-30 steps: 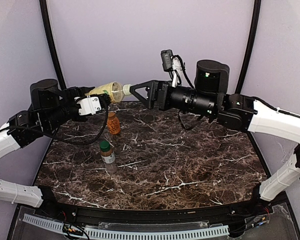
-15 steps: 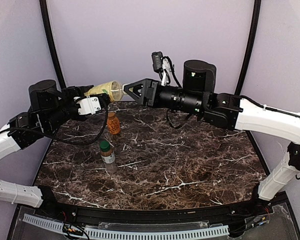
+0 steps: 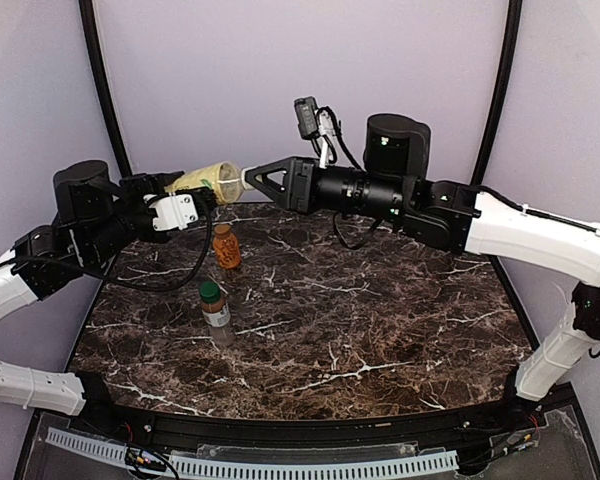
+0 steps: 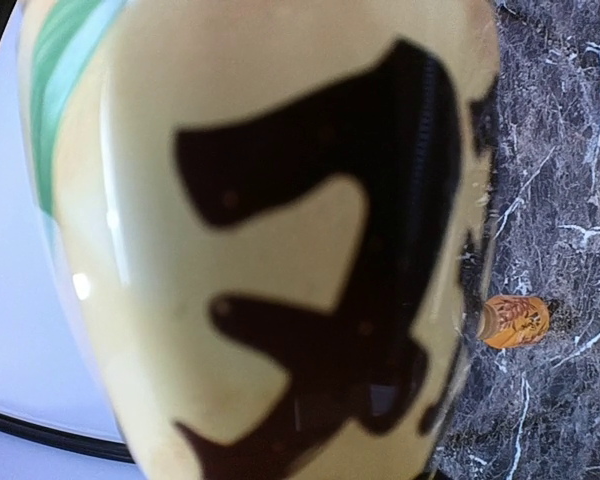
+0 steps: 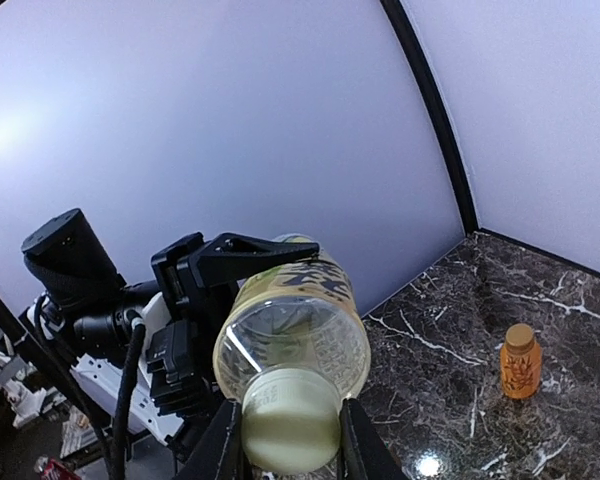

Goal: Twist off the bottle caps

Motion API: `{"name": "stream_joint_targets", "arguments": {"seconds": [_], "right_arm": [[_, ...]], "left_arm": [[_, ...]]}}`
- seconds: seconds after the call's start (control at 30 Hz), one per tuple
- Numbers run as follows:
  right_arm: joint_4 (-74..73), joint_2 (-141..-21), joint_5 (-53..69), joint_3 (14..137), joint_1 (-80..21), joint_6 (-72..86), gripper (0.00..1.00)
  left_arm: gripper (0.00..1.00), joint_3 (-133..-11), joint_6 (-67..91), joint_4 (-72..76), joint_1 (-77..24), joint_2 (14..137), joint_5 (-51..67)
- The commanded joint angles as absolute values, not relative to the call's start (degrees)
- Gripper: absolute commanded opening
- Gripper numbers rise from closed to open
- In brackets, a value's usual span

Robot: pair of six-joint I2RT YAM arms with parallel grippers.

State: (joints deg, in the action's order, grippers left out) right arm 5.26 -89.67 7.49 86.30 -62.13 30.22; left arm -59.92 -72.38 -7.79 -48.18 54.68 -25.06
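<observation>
The right arm has slid left to meet the bottle. The left gripper [image 3: 198, 188] clamps the yellow-green tea bottle [image 3: 216, 178] sideways above the table's far-left corner, and the right gripper [image 5: 290, 445] pinches its cream-white cap [image 5: 290, 428]. A weak clamp could let the bottle spin with the cap. Dark marble table [image 3: 380, 330], lavender walls [image 3: 280, 70].

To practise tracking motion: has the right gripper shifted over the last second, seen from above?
Yes. The right gripper moved left, away from the right frame pole, onto the cream-white cap of the tea bottle.
</observation>
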Motion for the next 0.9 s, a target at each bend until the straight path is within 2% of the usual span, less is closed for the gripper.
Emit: {"name": "stream_joint_targets", "arguments": {"seconds": [0.0, 0.1, 0.2, 0.33, 0.5, 0.53, 0.57, 0.63, 0.67, 0.7, 0.77, 0.87], "right_arm": [[2.4, -88.9, 19.8, 88.2, -62.6, 10.4, 0.00], [-4.3, -87.1, 24.4, 87.0, -65.5, -8.5, 0.00], [-10.6, -87.1, 16.5, 87.7, -68.4, -21.7, 0.00], [-20.5, -90.6, 6.1, 93.9, -70.5, -30.4, 0.00], [-21.5, -90.6, -1.5, 94.1, -71.5, -38.4, 0.00], [-21.5, -90.5, -1.8, 94.2, -71.5, -38.8, 0.05], [-21.5, -90.6, -1.8, 94.3, -71.6, -38.8, 0.19], [-21.3, -90.4, -1.9, 94.4, -71.9, -38.2, 0.54], [-20.9, -90.2, -2.2, 94.4, -72.1, -37.3, 0.78], [-20.2, -89.9, -2.7, 94.2, -72.2, -36.2, 0.96], [-18.7, -88.3, -3.7, 93.5, -72.4, -32.0, 0.98], [-16.8, -83.7, 2.3, 91.4, -72.4, -26.2, 0.99]], "left_arm": [[0.17, -61.6, -67.9, -14.7, -48.5, 53.2, -19.5], [0.17, -64.8, -64.5, -27.7, -48.5, 53.6, -13.3], [0.17, -65.9, -62.4, -34.8, -48.5, 54.0, -7.9], [0.16, -66.6, -61.3, -38.7, -48.5, 53.7, -5.2], [0.15, -68.1, -61.0, -40.0, -48.5, 54.2, -4.2], [0.15, -68.2, -60.8, -40.1, -48.5, 54.3, -4.0], [0.15, -68.4, -60.7, -40.1, -48.5, 54.3, -3.8], [0.15, -68.5, -60.6, -40.1, -48.5, 54.3, -3.7], [0.14, -68.5, -60.5, -40.1, -48.5, 54.3, -3.7], [0.14, -68.5, -60.4, -40.0, -48.5, 54.2, -3.7], [0.14, -68.9, -59.7, -39.9, -48.5, 54.0, -3.8], [0.14, -69.2, -59.3, -39.1, -48.5, 53.8, -4.6]]}}
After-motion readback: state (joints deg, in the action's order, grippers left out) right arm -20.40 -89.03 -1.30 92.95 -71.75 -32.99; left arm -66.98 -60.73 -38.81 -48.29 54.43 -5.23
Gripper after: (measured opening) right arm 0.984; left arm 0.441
